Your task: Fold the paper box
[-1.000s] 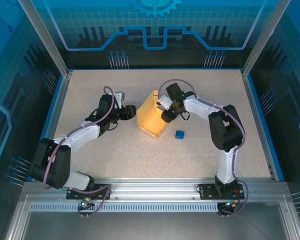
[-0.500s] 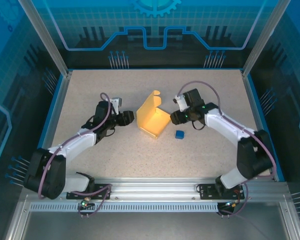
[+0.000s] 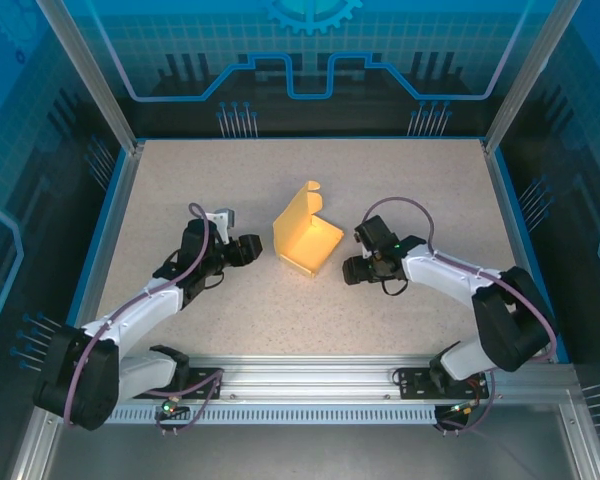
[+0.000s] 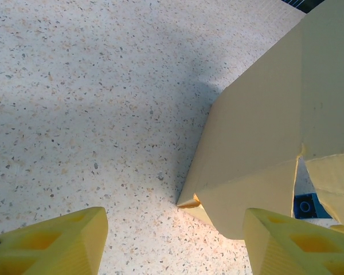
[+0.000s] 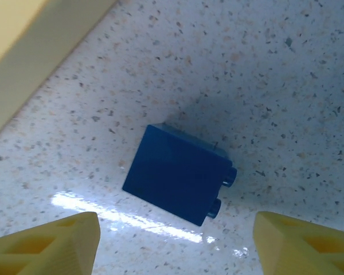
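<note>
Now that both arms have drawn back, you are viewing: table (image 3: 180, 180); paper box (image 3: 306, 240), standing mid-table, half-folded, untouched; left gripper (image 3: 250, 250), hanging released just beside it; right gripper (image 3: 351, 270), released, hovering over blue cube (image 5: 178, 175). Folding is stalling, I judge.

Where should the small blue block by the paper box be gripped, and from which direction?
Come straight down from above: the blue block lies flat on the table, clear of the paper box. Close on its two plain opposite sides, not the end bearing the studs, which would likely make an uneven grip.
</note>
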Controlling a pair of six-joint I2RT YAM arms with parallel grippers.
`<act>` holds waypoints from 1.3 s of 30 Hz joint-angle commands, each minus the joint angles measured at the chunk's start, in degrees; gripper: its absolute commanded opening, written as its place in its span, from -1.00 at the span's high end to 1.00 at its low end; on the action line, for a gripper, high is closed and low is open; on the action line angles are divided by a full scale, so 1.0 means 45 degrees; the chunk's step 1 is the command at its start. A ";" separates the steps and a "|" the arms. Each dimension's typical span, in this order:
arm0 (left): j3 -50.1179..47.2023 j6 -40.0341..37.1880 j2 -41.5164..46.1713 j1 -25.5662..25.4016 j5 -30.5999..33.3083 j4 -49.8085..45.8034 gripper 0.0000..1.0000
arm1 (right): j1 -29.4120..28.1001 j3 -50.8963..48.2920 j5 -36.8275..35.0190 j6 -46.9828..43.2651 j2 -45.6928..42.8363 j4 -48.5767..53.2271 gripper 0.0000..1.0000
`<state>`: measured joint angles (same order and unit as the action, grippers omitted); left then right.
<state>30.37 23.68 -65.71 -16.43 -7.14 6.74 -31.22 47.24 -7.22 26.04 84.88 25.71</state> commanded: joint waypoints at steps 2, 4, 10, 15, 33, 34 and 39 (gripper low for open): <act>-0.0147 0.0060 0.0075 0.0057 0.0004 0.0333 -0.30 | -0.0263 0.0218 -0.0562 0.0794 0.0589 -0.0265 -0.49; -0.0150 0.0050 0.0036 0.0066 -0.0029 0.0376 -0.30 | -0.0373 0.0386 -0.0617 0.0814 0.0841 -0.0282 -0.48; -0.0166 0.0057 -0.0046 0.0057 -0.0113 0.0450 -0.30 | -0.0648 0.0626 -0.0662 0.0857 0.1298 -0.0476 -0.43; -0.0176 0.0069 -0.0068 0.0057 -0.0172 0.0474 -0.30 | -0.0863 0.1290 -0.1008 0.0719 0.1631 -0.0394 -0.37; -0.0186 0.0036 -0.0129 0.0056 -0.0270 0.0514 -0.30 | -0.1538 0.2332 -0.2511 -0.0867 0.2965 0.0350 -0.08; -0.0186 0.0047 -0.0124 0.0056 -0.0285 0.0518 -0.30 | -0.1538 0.2370 -0.2516 -0.0949 0.3052 0.0376 -0.08; -0.0186 0.0011 -0.0124 0.0056 -0.0289 0.0463 -0.30 | -0.1539 0.2471 -0.2418 -0.1172 0.3065 0.0347 0.00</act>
<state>30.15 23.68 -65.95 -16.43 -7.35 7.99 -37.50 56.86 -17.82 22.26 98.30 26.09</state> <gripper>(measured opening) 0.649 0.507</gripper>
